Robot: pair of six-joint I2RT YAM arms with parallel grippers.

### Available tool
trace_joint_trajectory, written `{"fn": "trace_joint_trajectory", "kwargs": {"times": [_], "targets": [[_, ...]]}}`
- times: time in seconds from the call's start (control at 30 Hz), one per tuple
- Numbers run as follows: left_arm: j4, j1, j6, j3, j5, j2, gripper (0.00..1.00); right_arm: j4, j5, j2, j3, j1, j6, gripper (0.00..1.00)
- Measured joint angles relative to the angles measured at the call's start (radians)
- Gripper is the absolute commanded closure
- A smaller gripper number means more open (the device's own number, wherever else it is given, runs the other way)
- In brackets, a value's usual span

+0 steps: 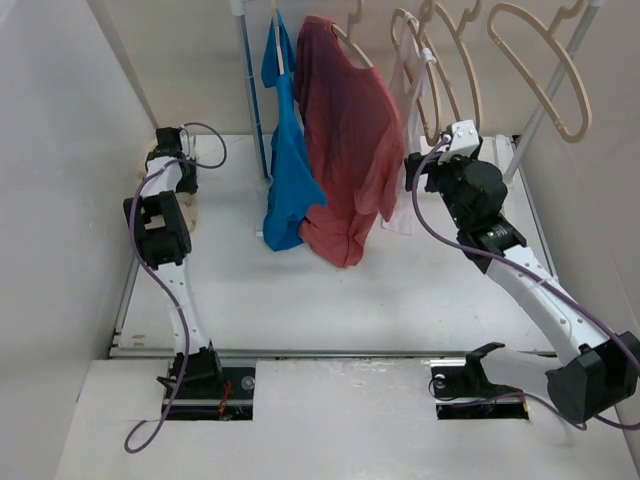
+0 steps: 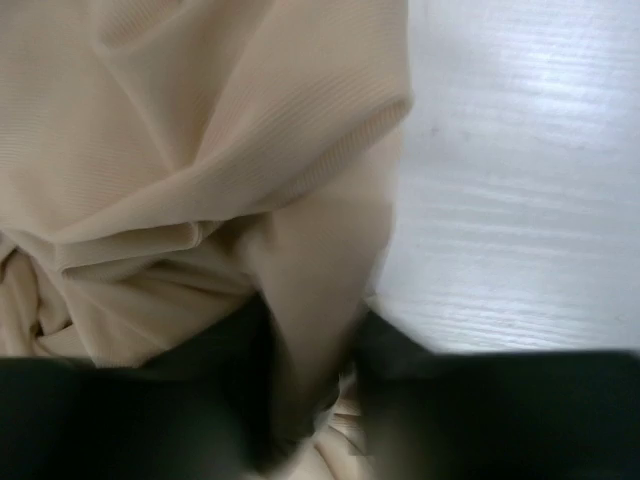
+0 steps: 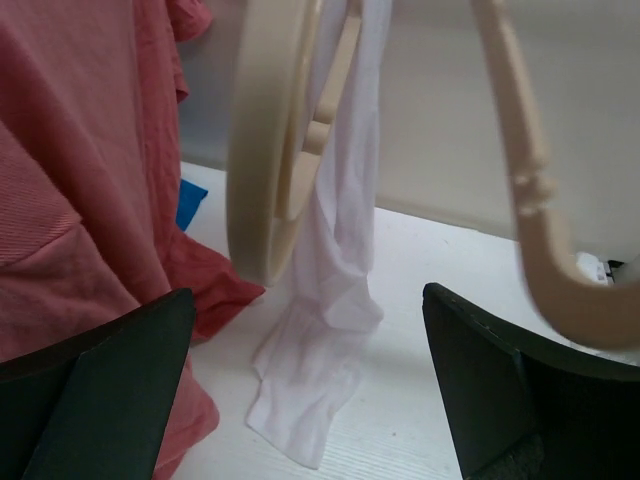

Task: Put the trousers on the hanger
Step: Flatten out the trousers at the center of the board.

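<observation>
The beige-cream trousers (image 2: 200,150) fill the left wrist view, wrinkled and bunched on the white table. In the top view only a bit of them (image 1: 192,213) shows beside the left arm at the far left. My left gripper (image 2: 320,400) (image 1: 166,150) is closing on a fold of the trousers. Pale tan hangers hang on the rack at the back right; one empty hanger (image 1: 545,75) (image 3: 528,180) is just right of my right gripper (image 1: 420,172) (image 3: 308,300). That gripper is open and empty, held up in front of the hangers.
A red T-shirt (image 1: 345,130) (image 3: 80,180) and a blue garment (image 1: 288,170) hang mid-rack. A small white garment (image 3: 335,300) hangs from another tan hanger (image 3: 262,150), its end on the table. White rack poles (image 1: 250,90) stand behind. Walls close both sides.
</observation>
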Motion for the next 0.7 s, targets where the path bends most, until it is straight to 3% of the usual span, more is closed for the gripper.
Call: {"fn": "trace_joint_trajectory", "kwargs": {"times": [0.03,0.2,0.33,0.5,0.7], "targets": [[0.018,0.005,0.011,-0.021,0.012,-0.005,1.0,0.0,0.0,0.0,0.0,0.007,0.003,0.0],[0.065,0.017,0.074,-0.146,0.09,-0.081,1.0,-0.005,0.011,-0.004,0.0,0.026,0.009,0.0],[0.029,-0.002,0.18,-0.306,0.171,-0.227,1.0,-0.005,0.019,-0.01,0.0,0.041,0.013,0.0],[-0.167,-0.055,0.383,-0.386,0.338,-0.525,1.0,-0.007,0.013,-0.015,-0.016,0.087,0.039,0.0],[-0.424,-0.159,0.694,-0.483,0.487,-1.032,1.0,-0.039,-0.062,-0.043,-0.045,0.148,0.108,0.0]]}}
